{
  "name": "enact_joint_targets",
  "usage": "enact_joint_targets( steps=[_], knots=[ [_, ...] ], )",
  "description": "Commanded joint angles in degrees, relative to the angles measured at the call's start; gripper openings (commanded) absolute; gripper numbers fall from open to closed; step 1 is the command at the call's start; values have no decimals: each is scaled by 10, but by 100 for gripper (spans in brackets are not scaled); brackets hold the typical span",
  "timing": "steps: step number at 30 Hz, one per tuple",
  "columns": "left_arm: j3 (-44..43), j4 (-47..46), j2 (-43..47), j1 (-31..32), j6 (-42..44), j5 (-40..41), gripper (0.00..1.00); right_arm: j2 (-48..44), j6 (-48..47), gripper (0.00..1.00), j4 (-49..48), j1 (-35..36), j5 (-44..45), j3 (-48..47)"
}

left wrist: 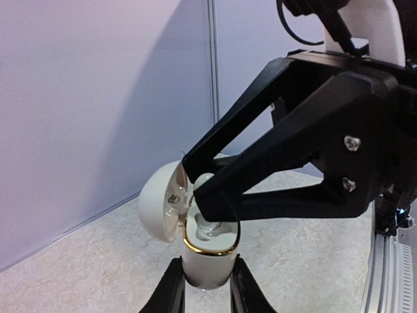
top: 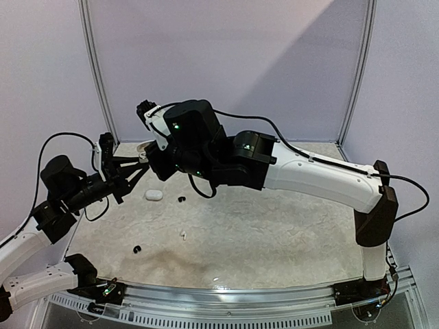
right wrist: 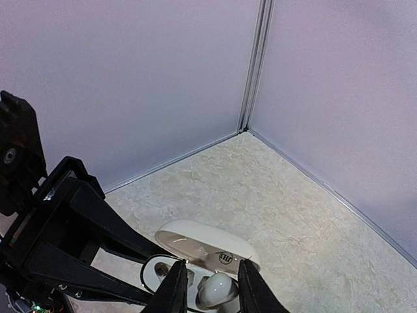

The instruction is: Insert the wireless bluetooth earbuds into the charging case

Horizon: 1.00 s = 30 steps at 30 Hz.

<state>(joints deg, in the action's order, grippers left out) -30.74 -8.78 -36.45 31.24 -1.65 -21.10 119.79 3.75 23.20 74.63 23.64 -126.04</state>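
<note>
While left gripper (left wrist: 206, 266) clamps charging case (left wrist: 210, 255) upright by lower body, lid swung open toward 10 o'clock, right gripper (right wrist: 212, 268) enters from 2 o'clock, jaws narrowly apart, flanking white earbud (right wrist: 216, 291) in case mouth; pinching or only straddling, cannot tell. Top view: spare white case (top: 153, 195) at 6 o'clock of grippers; black earbud (top: 181, 199) at its 3 o'clock; loose white earbud (top: 183, 234), second black earbud (top: 137, 248) nearer bases.

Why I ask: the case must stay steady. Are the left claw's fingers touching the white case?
Touching. The left wrist view shows the left claw fingers pressed against both sides of the white case.
</note>
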Motion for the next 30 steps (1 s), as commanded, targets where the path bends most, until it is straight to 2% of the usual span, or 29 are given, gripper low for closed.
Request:
enact_joint_targets(
  steps=[1, 11, 18, 25, 30],
  knots=[
    [-6, -24, 2, 7, 6, 4, 0, 13, 3, 23, 31, 5, 4, -11],
    [-5, -22, 5, 7, 5, 2, 0, 4, -2, 10, 30, 4, -1, -5],
    [-4, -21, 4, 7, -2, -10, 0, -35, -22, 6, -9, -3, -34, 36],
    [-2, -21, 4, 7, -10, -35, 0, -48, -37, 4, -27, -5, -61, 42],
    [1, -33, 5, 7, -17, -41, 0, -47, -58, 11, -26, -5, -71, 41]
  ],
)
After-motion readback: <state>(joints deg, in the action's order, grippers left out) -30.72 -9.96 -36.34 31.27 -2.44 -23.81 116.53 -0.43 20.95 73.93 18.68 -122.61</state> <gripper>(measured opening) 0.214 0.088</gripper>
